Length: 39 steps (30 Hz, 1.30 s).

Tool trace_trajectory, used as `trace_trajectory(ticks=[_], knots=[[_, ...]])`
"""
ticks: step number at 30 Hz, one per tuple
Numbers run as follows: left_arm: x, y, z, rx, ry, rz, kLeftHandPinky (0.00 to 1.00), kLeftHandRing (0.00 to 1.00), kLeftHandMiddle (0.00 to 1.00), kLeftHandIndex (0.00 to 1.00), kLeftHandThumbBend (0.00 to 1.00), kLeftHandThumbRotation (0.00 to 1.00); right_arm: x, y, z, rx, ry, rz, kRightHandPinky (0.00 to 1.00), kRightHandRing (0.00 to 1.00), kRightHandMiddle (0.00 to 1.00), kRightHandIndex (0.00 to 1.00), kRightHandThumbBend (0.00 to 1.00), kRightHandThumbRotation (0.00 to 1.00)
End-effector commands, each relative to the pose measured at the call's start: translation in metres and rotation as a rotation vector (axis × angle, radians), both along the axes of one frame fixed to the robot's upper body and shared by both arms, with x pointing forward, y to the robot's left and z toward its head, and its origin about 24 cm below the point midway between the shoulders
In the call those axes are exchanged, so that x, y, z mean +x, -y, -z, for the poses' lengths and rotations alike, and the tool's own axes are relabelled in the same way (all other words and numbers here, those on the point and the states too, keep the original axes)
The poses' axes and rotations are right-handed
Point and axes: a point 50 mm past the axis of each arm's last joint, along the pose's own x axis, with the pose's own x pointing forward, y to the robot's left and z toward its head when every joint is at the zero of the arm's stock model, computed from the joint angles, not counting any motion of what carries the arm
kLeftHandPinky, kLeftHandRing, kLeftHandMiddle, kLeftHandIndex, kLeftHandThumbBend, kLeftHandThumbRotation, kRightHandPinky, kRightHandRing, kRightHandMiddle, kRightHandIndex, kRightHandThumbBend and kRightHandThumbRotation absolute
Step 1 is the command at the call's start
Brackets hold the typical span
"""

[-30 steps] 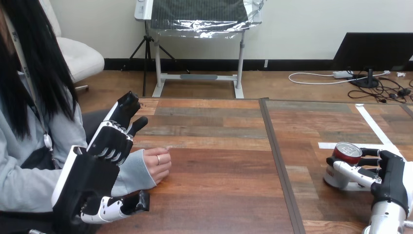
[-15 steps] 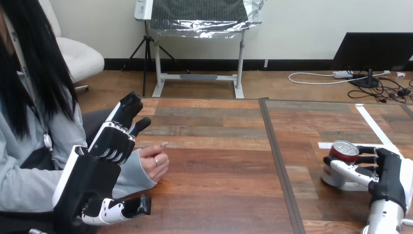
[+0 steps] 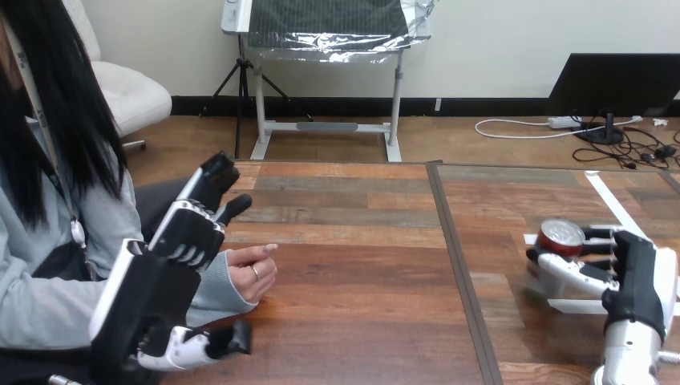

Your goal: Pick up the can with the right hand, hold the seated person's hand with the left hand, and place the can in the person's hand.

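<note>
In the head view the right hand (image 3: 637, 277) has its fingers and thumb curled round the can (image 3: 557, 239), which sits in that grasp on the hand's inner side, well apart from the left hand (image 3: 164, 273). The left hand stands wide open, fingers straight and thumb spread low. The person's hand (image 3: 252, 273) is loosely curled just beside its palm, on the side towards the can. I cannot tell whether the two touch.

As I judge it, the can could slip or tip on the long carry across the table (image 3: 361, 305) if the grasp is shallow. It could also arrive at curled, unsteadied fingers and drop.

Count: one can, one person's hand, two robot hands, one table
</note>
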Motion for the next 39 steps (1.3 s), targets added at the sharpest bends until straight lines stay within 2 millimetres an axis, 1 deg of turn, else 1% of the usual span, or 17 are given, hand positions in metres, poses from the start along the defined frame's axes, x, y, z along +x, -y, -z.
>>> trace_trajectory(ticks=[1, 8, 13, 18, 33, 39], knots=[[0.011, -0.001, -0.012, 0.073, 0.072, -0.047, 0.92, 0.99, 1.00, 0.96, 1.00, 0.44, 0.032, -0.015, -0.040, -0.033, 0.194, -0.071, 0.33, 0.38, 0.46, 0.49, 0.83, 0.00], [0.009, 0.000, -0.011, 0.155, 0.083, -0.102, 0.91, 0.98, 0.99, 0.96, 1.00, 0.36, 0.033, -0.022, -0.043, -0.052, 0.219, -0.096, 0.32, 0.38, 0.45, 0.49, 0.83, 0.00], [0.009, 0.001, -0.009, 0.195, 0.082, -0.126, 0.91, 0.98, 0.99, 0.96, 1.00, 0.32, 0.035, -0.028, -0.045, -0.060, 0.242, -0.114, 0.33, 0.38, 0.45, 0.49, 0.83, 0.00], [0.009, 0.002, -0.007, 0.235, 0.082, -0.152, 0.92, 0.99, 0.99, 0.96, 1.00, 0.31, 0.036, -0.032, -0.048, -0.061, 0.259, -0.126, 0.33, 0.39, 0.45, 0.49, 0.83, 0.00], [0.009, 0.005, -0.005, 0.316, 0.065, -0.210, 0.92, 0.98, 0.97, 0.96, 1.00, 0.30, 0.039, -0.045, -0.058, -0.057, 0.329, -0.202, 0.34, 0.39, 0.46, 0.49, 0.82, 0.00], [0.010, 0.005, -0.002, 0.363, 0.052, -0.198, 0.86, 0.94, 0.95, 0.93, 1.00, 0.23, 0.039, -0.051, -0.062, -0.028, 0.353, -0.231, 0.34, 0.39, 0.46, 0.48, 0.81, 0.00]])
